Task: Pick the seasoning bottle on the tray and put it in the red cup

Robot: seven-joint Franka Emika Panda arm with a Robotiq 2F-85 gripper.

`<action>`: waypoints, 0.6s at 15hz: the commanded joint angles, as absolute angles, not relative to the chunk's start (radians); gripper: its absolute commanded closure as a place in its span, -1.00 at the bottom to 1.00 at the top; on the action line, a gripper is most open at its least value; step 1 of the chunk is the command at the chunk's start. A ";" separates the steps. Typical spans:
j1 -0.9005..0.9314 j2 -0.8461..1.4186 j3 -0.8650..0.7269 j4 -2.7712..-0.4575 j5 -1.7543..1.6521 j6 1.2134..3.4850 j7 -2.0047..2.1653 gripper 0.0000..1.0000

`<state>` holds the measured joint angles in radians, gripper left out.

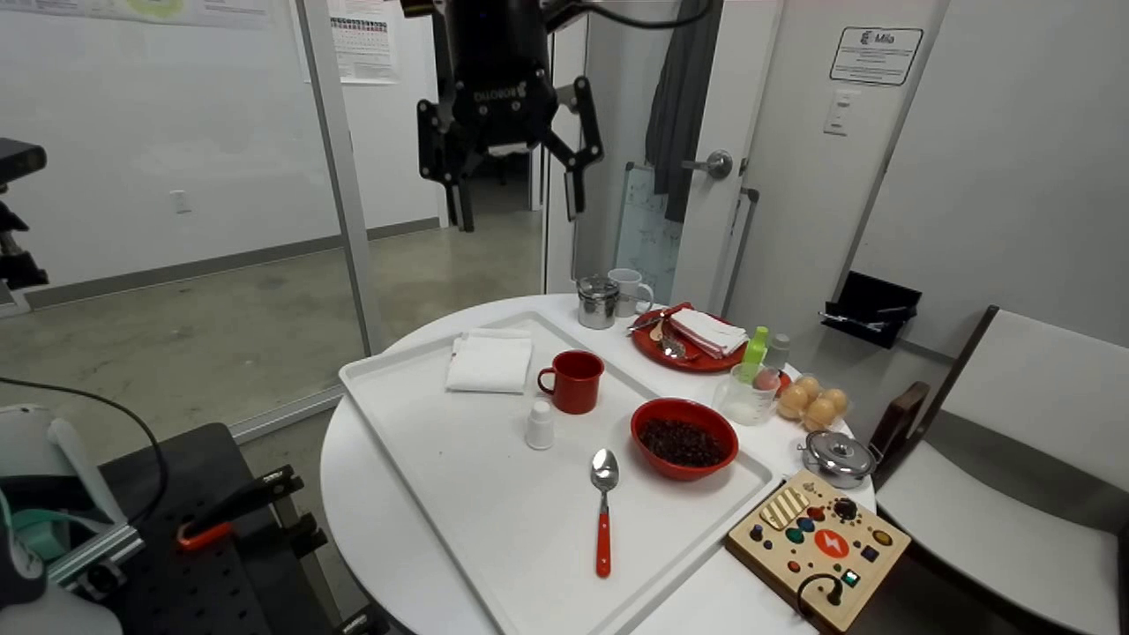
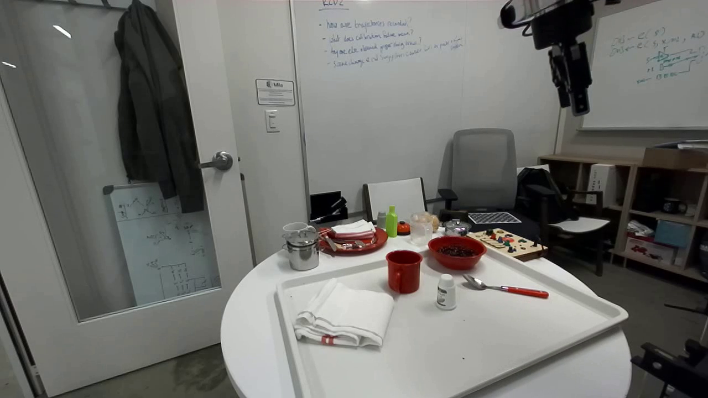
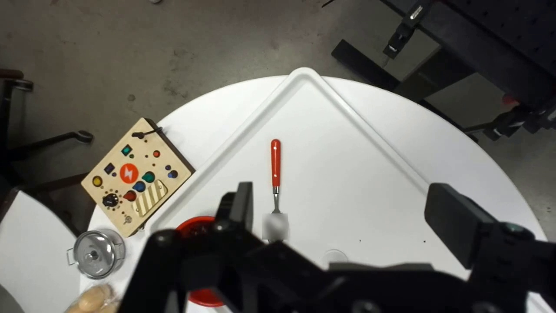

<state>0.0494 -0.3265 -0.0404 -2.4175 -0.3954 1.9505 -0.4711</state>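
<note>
The seasoning bottle is a small white shaker standing upright on the white tray. It also shows in an exterior view. In the wrist view, the round top of the bottle shows partly above the gripper body. The red cup stands upright on the tray beside the bottle, handle out; it also shows in an exterior view and is hidden in the wrist view. My gripper is open and empty, high above the table, with fingers pointing down; it also shows in an exterior view.
On the tray are a red bowl of dark beans, a red-handled spoon and a folded white cloth. Around the tray are a red plate, metal pots, a green bottle and a wooden button box.
</note>
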 commanded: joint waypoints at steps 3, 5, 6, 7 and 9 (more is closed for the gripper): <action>0.054 -0.160 0.014 -2.374 -0.430 1.980 -0.404 -1.00; 0.050 -0.109 0.024 -2.364 -0.447 1.987 -0.382 -1.00; 0.046 -0.081 0.027 -2.360 -0.467 2.000 -0.357 -1.00; 0.044 -0.062 0.028 -2.354 -0.482 2.008 -0.335 -1.00; 0.036 -0.030 0.025 -2.350 -0.528 2.065 -0.227 -1.00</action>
